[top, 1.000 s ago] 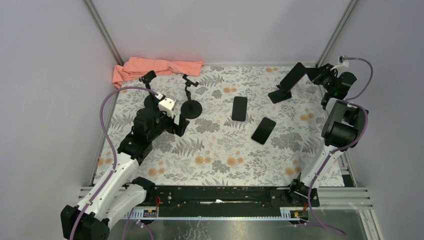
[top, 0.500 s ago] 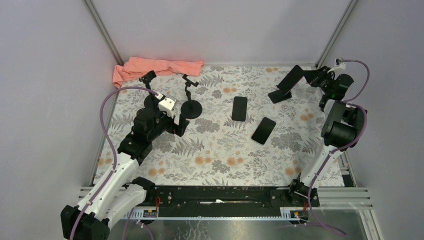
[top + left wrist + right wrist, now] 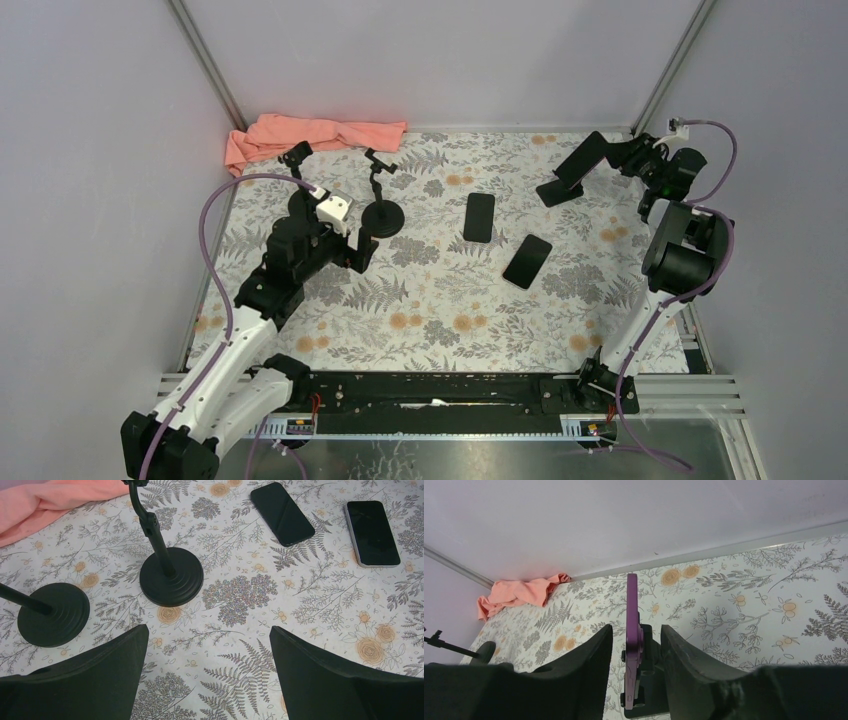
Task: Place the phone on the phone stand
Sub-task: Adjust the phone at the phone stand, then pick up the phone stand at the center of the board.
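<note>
At the upper right of the top view, the right tool stands apart around the purple phone, apparently to let it lean on the phone stand by itself, while the left tool waits wide open.

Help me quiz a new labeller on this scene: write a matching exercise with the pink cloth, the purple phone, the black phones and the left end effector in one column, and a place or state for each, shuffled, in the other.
Column one
1. pink cloth
2. purple phone
3. black phones
4. left end effector

Column two
A. lying flat mid-table
B. open, above the round-base stands
C. bunched in the far left corner
D. propped on the phone stand, between the right end effector's fingers

Pairs: 1-C, 2-D, 3-A, 4-B.
</note>
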`<action>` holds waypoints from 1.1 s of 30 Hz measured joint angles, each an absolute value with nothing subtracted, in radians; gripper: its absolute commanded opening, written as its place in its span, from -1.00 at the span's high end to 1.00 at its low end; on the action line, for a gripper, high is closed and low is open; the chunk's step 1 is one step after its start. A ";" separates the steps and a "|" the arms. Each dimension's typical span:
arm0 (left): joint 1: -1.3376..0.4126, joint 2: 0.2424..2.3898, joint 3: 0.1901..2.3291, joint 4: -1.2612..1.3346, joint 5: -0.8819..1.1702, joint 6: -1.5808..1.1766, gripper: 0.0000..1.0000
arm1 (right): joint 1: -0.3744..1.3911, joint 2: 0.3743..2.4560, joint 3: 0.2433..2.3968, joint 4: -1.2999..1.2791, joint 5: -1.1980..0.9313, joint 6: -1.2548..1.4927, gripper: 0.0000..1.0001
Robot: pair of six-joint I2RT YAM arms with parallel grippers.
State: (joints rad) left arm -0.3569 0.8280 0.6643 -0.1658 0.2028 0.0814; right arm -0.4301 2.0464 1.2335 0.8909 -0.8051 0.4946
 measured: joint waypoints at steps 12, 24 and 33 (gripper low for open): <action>-0.357 0.809 0.664 -0.166 0.203 0.081 -0.97 | -0.445 1.954 1.232 0.718 -0.801 0.417 -0.75; -0.357 0.775 0.664 -0.166 0.225 0.080 -0.97 | -0.472 1.692 1.150 0.352 -0.801 0.212 -0.89; -0.349 0.751 0.665 -0.153 0.262 0.003 -0.97 | -0.490 1.469 1.057 0.086 -0.810 0.089 -0.91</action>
State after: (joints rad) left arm -0.3489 0.7509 0.6647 -0.1528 0.2615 0.0032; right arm -0.4896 1.4693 1.0573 0.0860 -0.8097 0.0891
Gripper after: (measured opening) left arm 0.986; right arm 0.951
